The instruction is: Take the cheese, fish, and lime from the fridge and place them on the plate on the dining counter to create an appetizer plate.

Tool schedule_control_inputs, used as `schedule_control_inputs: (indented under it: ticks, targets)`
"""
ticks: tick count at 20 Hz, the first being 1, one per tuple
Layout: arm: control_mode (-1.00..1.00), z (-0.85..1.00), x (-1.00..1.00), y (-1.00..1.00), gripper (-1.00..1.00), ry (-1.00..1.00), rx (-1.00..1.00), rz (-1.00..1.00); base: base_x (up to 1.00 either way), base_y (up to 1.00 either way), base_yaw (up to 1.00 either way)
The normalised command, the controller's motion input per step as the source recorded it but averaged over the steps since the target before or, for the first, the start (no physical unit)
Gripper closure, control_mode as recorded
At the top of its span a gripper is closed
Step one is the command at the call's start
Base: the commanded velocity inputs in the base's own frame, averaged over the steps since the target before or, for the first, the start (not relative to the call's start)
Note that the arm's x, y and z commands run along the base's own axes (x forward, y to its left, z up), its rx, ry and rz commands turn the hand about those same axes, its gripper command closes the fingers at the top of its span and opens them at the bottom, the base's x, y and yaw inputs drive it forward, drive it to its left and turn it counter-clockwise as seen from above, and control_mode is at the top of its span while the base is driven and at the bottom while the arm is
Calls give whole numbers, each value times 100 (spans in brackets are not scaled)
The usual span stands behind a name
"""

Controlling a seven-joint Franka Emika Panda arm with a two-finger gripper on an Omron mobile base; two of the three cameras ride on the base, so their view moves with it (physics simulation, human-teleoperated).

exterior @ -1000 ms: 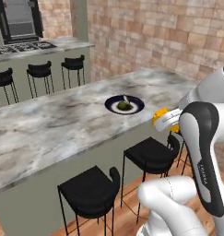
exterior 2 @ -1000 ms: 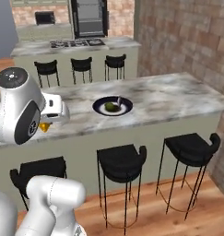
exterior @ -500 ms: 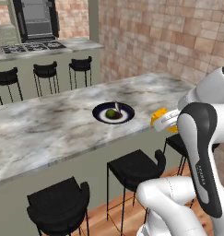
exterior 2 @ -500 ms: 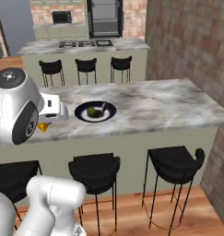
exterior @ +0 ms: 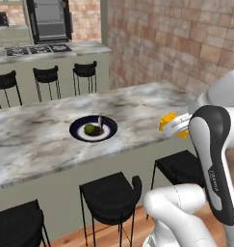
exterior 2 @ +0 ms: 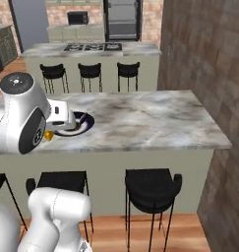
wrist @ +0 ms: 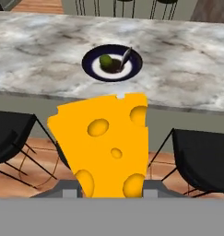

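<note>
Marble counter [exterior: 137,103] ahead: plate [wrist: 96,69] already carries lime [wrist: 105,61] and what I take for fish [wrist: 126,56]. My gripper [wrist: 111,186] pinches the cheese [wrist: 106,143], undelivered.

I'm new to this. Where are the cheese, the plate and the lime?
cheese [wrist: 106,143], hand view, middle of its face.
plate [wrist: 92,57], hand view, blue rim.
lime [wrist: 106,61], hand view, its top.

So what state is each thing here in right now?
cheese: held between the fingers, upright, short of the counter.
plate: flat on the dining counter, already holding the lime and the fish.
lime: resting on the plate.
fish: lying on the plate beside the lime.
stools: standing at the counter, unoccupied.
</note>
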Motion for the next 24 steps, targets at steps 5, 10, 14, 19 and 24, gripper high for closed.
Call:
schedule_control_inputs:
  ticks: [5, 10, 14, 19, 24]
  targets:
    - [100, 0, 0, 0, 100, 0, 0, 0, 100, -7, 18]
    - [100, 0, 0, 0, 100, 0, 0, 0, 100, 31, 2]
    - [100, 0, 0, 0, 100, 0, 0, 0, 85, 29, 0]
    - [-100, -20, 76, 24, 100, 0, 0, 0, 17, 7, 0]
    - [-100, -18, 100, 39, 100, 3, 0, -1, 0, 0, 0]
